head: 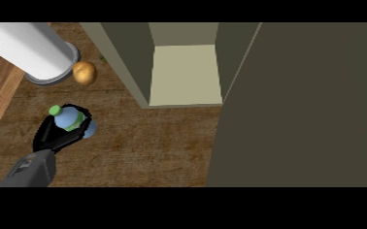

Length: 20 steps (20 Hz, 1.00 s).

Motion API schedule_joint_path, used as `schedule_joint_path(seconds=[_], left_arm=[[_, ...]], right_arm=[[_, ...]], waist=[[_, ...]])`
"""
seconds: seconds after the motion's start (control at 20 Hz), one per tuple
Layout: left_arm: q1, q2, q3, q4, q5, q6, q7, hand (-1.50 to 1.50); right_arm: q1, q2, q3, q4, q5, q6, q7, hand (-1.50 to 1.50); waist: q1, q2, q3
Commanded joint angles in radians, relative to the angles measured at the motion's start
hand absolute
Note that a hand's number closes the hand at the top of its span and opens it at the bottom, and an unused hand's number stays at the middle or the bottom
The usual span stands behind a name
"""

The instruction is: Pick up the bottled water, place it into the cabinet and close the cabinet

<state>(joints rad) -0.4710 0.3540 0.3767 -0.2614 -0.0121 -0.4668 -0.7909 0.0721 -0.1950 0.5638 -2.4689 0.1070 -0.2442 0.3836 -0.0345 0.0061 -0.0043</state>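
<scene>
Blue plastic under a green cap: the bottled water (69,120) stands left of the open cabinet (126,62), our left hand (50,137) curled round it. We judge it light, rigid and slippery, best held mid-body.

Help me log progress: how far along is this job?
Done: the left robot hand is curled round the bottle. In hand: getting it to the cabinet; the bottle is over the counter, left of the opening. Left: placing it on the shelf and shutting the door, which stands open. The right robot hand is out of view.
</scene>
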Motion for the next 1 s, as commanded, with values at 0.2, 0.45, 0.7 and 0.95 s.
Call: schedule_joint_path(seconds=[0.2,0.45,0.7,0.95], left_arm=[[0.027,-0.035,-0.115,-0.093,-0.130,0.116,-0.263,1.50],[0.039,-0.250,-0.138,-0.182,-0.132,0.379,-0.228,1.50],[0.025,-0.349,-0.159,-0.277,-0.099,0.436,-0.204,1.50],[0.044,-0.352,-0.274,-0.411,0.040,0.402,-0.054,1.50]], right_arm=[[0.001,-0.025,-0.001,-0.091,0.050,-0.009,0.054,-1.50],[0.082,-0.046,0.050,-0.077,0.076,-0.022,-0.003,-1.50],[-0.017,-0.001,0.023,-0.072,0.072,-0.059,0.060,-1.50],[0.068,-0.057,0.100,-0.133,0.124,-0.072,0.064,-1.50]], waist=[[0.008,-0.003,0.001],[0.023,-0.013,0.005],[0.033,-0.011,0.004],[0.028,-0.019,0.005]])
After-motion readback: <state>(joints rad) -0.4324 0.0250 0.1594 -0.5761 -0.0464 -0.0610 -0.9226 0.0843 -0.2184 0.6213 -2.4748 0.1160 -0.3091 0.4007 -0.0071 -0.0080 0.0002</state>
